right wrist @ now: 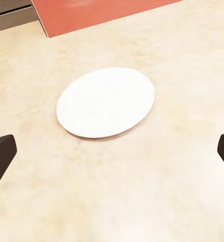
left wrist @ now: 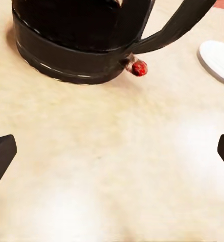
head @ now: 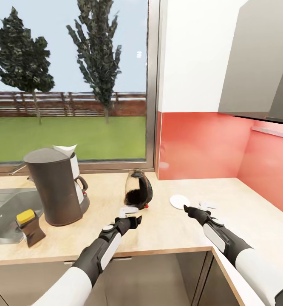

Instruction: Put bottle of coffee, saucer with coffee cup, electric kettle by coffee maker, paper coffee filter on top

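Observation:
The tall dark grey coffee maker (head: 56, 189) stands on the kitchen countertop (head: 171, 231) with a white paper coffee filter (head: 66, 149) on its top. The bottle of coffee (head: 29, 225), with its yellow lid, stands at its front left by the sink. To the coffee maker's right is the electric kettle (head: 138, 190) (left wrist: 66, 50), red dot (left wrist: 138, 68) at its base. My left gripper (head: 136, 219) (left wrist: 112, 151) hovers open just in front of the kettle. The white saucer (head: 179, 201) (right wrist: 106, 102) lies flat further right. My right gripper (head: 186, 208) (right wrist: 112, 151) is open just short of it. The coffee cup is out of view.
A steel sink (head: 5, 212) is set into the counter at the left. A window (head: 69, 80) runs behind it, and a red backsplash (head: 205, 144) lines the corner. A grey upper cabinet (head: 260, 59) hangs at top right. The worktop turns along the right wall.

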### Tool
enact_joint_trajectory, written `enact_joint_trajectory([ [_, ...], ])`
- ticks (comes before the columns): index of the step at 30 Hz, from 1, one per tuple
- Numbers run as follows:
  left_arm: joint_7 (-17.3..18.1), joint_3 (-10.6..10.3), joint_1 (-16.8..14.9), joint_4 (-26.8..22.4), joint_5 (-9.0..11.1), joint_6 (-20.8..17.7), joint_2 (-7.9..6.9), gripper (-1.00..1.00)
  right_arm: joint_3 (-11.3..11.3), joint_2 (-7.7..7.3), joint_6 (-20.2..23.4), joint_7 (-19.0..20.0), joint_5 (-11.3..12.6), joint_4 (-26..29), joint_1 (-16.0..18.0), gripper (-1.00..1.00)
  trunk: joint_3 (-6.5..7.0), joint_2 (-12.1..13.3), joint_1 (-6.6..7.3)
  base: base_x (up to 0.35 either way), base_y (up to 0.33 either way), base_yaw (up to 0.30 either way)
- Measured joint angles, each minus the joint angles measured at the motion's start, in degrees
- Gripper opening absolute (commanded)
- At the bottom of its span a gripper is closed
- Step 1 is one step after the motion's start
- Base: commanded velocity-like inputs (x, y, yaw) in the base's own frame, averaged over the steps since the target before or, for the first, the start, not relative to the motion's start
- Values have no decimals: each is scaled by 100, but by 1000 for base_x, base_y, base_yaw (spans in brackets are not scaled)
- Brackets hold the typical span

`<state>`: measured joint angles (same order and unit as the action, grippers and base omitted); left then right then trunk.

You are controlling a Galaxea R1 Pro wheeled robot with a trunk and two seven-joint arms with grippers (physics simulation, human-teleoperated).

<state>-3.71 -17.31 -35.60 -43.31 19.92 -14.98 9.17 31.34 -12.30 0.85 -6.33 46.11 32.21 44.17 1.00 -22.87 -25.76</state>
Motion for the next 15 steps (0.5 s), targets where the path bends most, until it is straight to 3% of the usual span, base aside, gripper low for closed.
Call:
enact_joint_trajectory([
  [1,16,-1,32,0,63,3,6,100,0,0,1,0,0,0,0,100,0,0,0,0,0,0],
  [2,49,-11,101,121,871,222,68,100,0,0,15,0,-6,-1,0,100,-1,0,0,0,0,0],
  [11,75,-104,107,356,1463,588,82,100,18,-7,51,11,-42,-13,0,100,0,0,0,0,0,0],
  [13,91,-166,107,365,1692,624,82,100,58,-9,201,15,-47,-9,0,100,0,0,0,0,0,0],
  [15,102,-265,107,370,2001,763,82,100,107,-19,696,17,-52,42,3,100,0,0,0,0,0,0],
])
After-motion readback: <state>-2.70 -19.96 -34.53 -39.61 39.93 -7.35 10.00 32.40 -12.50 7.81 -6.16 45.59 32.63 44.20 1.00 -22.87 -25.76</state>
